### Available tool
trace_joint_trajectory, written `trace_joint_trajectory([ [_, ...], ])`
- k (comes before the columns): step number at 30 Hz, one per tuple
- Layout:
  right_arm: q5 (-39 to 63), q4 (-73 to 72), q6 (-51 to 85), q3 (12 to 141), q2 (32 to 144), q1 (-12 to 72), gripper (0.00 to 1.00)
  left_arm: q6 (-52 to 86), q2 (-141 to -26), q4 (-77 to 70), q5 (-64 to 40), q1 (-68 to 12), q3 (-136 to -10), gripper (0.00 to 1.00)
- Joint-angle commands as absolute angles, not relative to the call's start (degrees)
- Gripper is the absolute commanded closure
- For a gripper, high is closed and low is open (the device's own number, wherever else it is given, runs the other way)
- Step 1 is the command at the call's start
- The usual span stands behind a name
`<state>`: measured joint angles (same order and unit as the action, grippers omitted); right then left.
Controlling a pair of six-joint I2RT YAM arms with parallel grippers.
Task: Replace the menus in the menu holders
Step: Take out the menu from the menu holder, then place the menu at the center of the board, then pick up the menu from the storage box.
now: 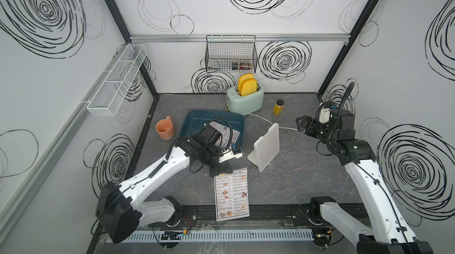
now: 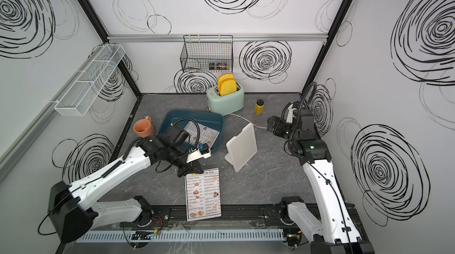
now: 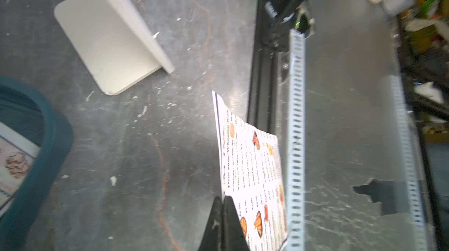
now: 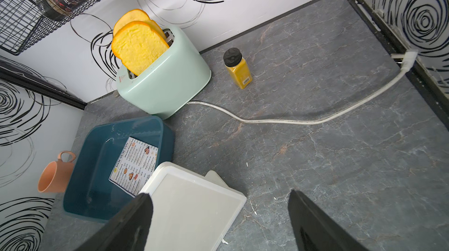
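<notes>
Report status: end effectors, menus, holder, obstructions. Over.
Left end effector shut on one menu, at its edge. Right end effector open, near the empty menu holder. Second menu lies in the teal bin. Holder unobstructed.

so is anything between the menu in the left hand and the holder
Nothing visible. Only bare table lies between the left hand's menu and the holder. The bin sits off to one side, and the right hand hangs open beyond the holder, apart from it.

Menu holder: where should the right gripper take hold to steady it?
Likely the menu holder by its free top edge, from above on the right arm's side: the panel is thin and tilted, and its foot lies flat. The right gripper is open.
</notes>
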<state>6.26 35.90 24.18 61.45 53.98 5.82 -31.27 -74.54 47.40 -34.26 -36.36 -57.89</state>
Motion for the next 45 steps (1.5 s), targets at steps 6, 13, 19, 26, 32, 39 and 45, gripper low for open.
trace_joint_trajectory([
  [6, 5.29, 35.42, 23.55, 60.32, 54.36, 5.63, 0.08, -46.83, -85.12, 29.92, -22.21, -34.28, -57.15, 1.00],
  [13, 4.36, 35.27, 23.53, 60.66, 54.84, 5.54, 0.08, -45.07, -89.61, 21.89, -23.48, -31.44, -55.68, 1.00],
  [19, 3.66, 35.19, 22.99, 61.28, 55.37, 5.56, 0.08, -45.49, -94.09, 26.11, -24.85, -30.55, -58.35, 0.98],
  [26, 3.51, 35.08, 22.68, 61.79, 55.55, 5.45, 0.08, -43.15, -96.02, 26.98, -24.36, -29.71, -58.58, 0.72],
  [32, 3.36, 37.08, 21.93, 64.04, 55.96, 5.76, 0.08, -40.93, -91.49, 25.75, -21.71, -29.44, -59.65, 0.38],
  [39, 0.00, 40.15, 26.70, 69.98, 59.75, 18.74, 0.11, -27.06, -76.34, 21.19, -21.88, -30.14, -60.38, 0.30],
  [45, -7.03, 36.87, 35.83, 76.49, 69.93, 41.24, 0.14, 6.95, -62.96, 13.25, -5.34, -28.08, -55.98, 0.27],
])
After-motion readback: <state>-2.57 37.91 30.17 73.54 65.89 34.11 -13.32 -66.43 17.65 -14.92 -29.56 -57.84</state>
